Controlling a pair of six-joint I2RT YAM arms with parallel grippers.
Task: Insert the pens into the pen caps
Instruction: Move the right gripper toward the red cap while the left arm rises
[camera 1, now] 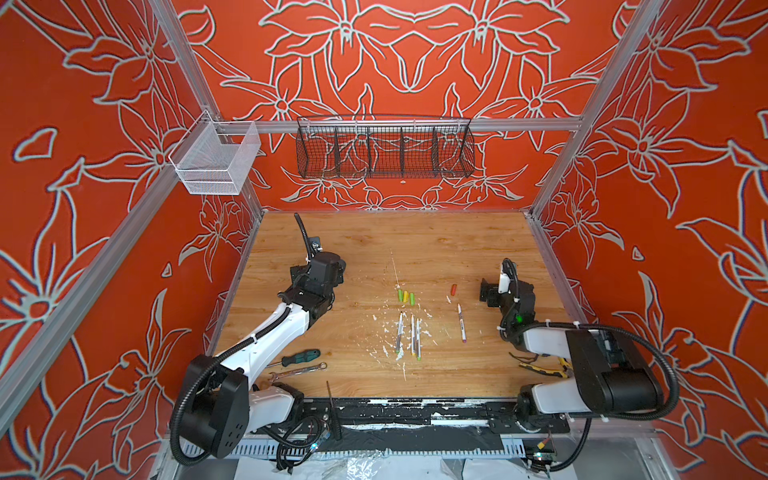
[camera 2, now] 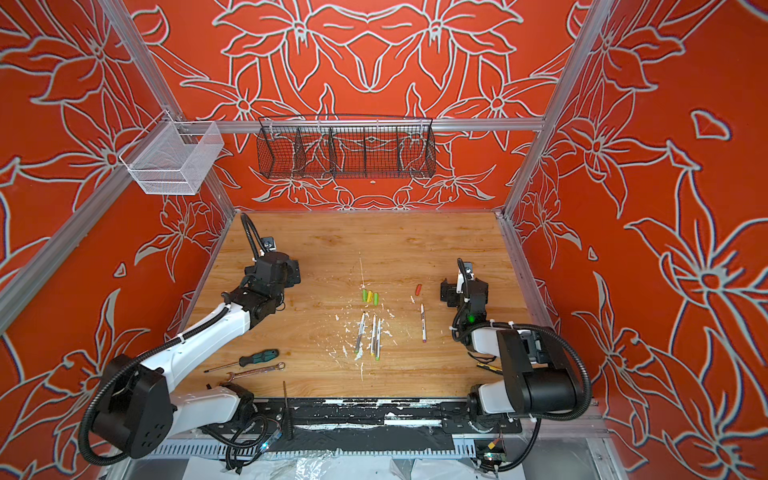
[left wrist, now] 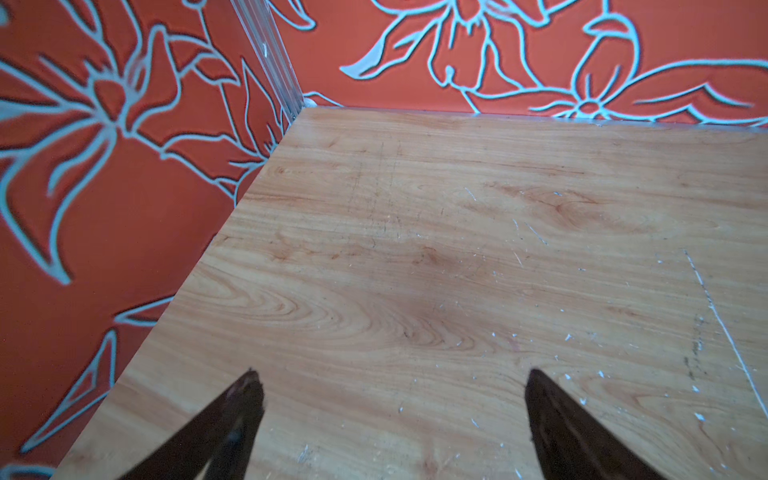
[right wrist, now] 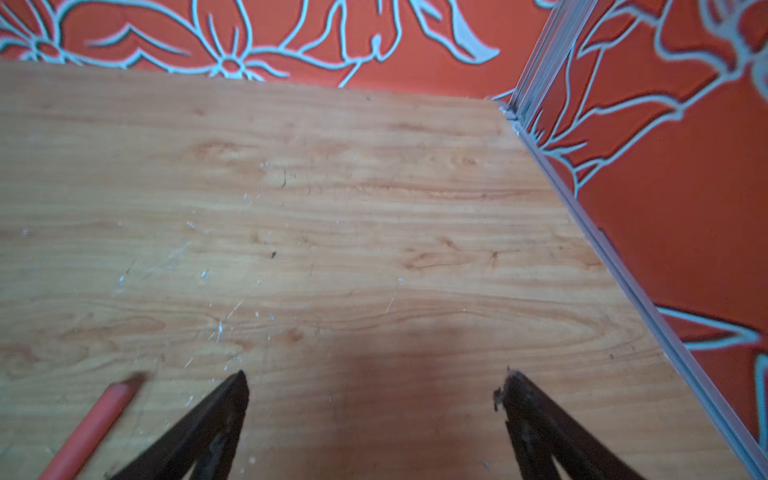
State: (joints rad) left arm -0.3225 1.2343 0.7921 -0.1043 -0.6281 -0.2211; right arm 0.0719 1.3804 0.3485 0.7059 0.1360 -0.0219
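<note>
Three pens [camera 1: 412,334] lying just nearer than the green and yellow caps [camera 1: 406,296], fourth pen [camera 1: 461,323] lying near-right of them, red-orange cap [camera 1: 454,289] sitting to their right, left end effector [left wrist: 390,374] hovering open and empty well left, right end effector [right wrist: 374,374] gaping empty well right.

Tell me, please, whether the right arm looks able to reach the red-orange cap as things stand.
Probably yes: the red-orange cap lies alone on the bare table, just beside the open right claw, and nothing stands between them.
</note>
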